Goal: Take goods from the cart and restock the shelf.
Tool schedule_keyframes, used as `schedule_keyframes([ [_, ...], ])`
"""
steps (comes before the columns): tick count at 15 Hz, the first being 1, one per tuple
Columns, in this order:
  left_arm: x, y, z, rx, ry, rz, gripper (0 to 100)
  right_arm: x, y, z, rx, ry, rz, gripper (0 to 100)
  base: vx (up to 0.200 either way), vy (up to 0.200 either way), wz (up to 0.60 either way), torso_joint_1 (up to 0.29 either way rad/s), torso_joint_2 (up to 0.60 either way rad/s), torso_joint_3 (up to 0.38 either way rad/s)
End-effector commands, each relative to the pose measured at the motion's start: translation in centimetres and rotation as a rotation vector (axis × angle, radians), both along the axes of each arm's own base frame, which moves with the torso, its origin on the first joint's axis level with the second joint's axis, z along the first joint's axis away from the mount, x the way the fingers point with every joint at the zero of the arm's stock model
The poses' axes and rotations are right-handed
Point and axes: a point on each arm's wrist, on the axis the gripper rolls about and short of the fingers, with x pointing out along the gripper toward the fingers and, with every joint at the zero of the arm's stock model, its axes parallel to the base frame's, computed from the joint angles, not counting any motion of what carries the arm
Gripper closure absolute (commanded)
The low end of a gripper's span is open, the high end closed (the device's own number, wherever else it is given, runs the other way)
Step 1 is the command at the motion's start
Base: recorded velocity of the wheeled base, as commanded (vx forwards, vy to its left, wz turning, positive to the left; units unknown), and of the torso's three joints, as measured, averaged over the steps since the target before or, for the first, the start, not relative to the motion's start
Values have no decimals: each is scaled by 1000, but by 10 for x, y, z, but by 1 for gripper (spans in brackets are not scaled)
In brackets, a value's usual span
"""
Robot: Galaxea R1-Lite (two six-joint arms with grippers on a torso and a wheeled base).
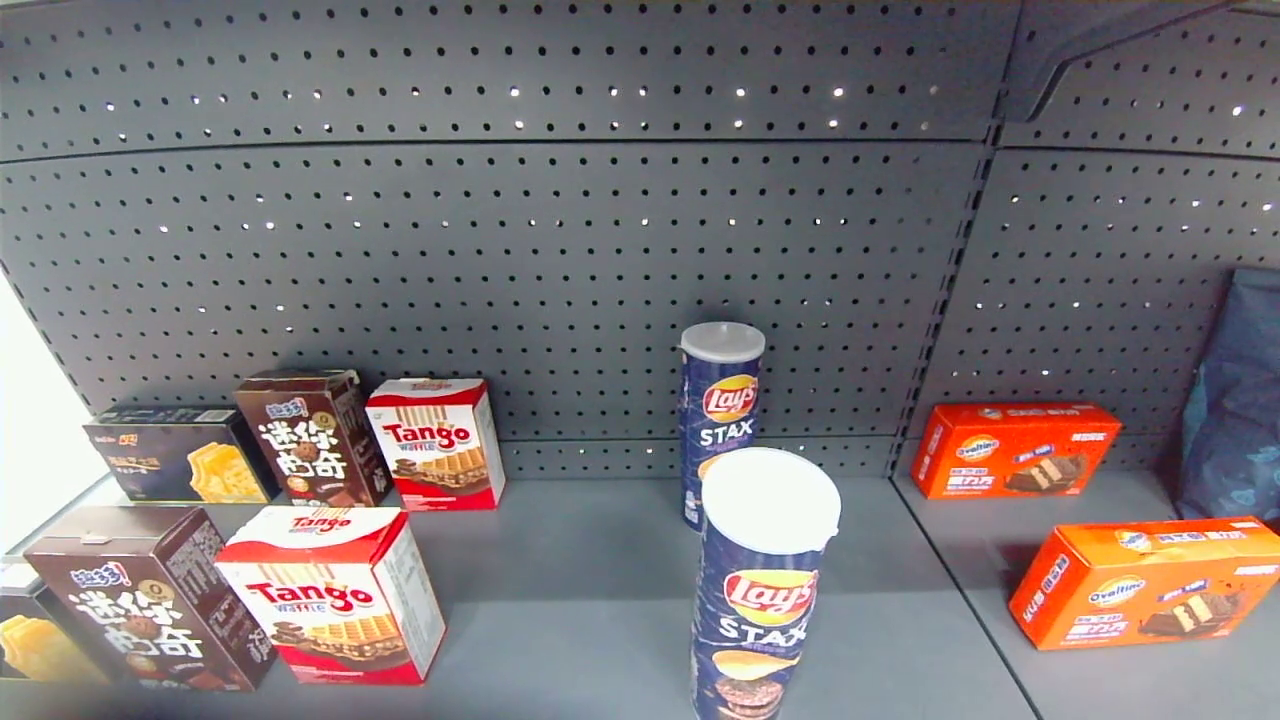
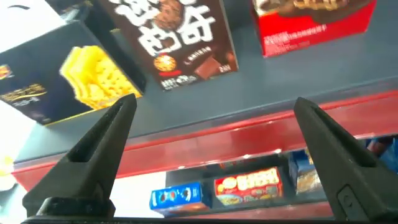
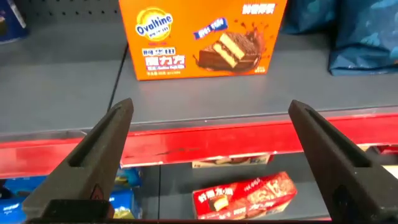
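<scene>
Shelf edge (image 2: 249, 134) close ahead, left end effector (image 2: 214, 102) spread wide, right end effector (image 3: 211, 104) released, facing orange box (image 3: 202, 37).

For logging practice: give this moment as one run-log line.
left gripper open | right gripper open | rear can, front can upright on shelf

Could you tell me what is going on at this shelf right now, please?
The robot is restocking, but holds nothing at the moment. The left gripper, jaws open and empty, sits at the front edge of the shelf before a brown cookie box. The right gripper, also open and empty, faces an orange box. Two chip cans stand upright mid-shelf.
</scene>
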Motion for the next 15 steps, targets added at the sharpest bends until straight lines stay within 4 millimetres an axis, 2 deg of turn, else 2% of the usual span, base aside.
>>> schedule_keyframes([
  [1,-3,2,0,-19,-36,26,0,-1,0,-1,-2,-10,3,0,0,0,0,0,0,0],
  [3,-3,2,0,-19,-36,31,0,4,-2,0,4,64,139,0,0,0,0,0,0,0],
  [4,-4,2,0,-20,-37,31,0,-2,-3,-1,1,-30,156,0,0,0,0,0,0,0],
  [6,-4,2,0,-20,-38,34,0,-8,-2,-3,-4,-96,119,0,0,0,0,0,0,0],
  [9,-5,3,0,-30,-59,13,0,-8,-2,-3,-2,-96,122,0,0,0,0,0,0,0],
  [11,-5,2,0,-36,-56,-40,0,-8,-2,-3,-2,-96,122,0,0,0,0,0,0,0],
  [13,-4,-1,1,-48,-30,-205,0,-8,-2,-3,-2,-96,122,0,0,0,0,0,0,0],
  [15,0,-4,0,-53,29,-238,0,-8,-2,-3,-2,-96,122,0,0,0,0,0,0,0],
])
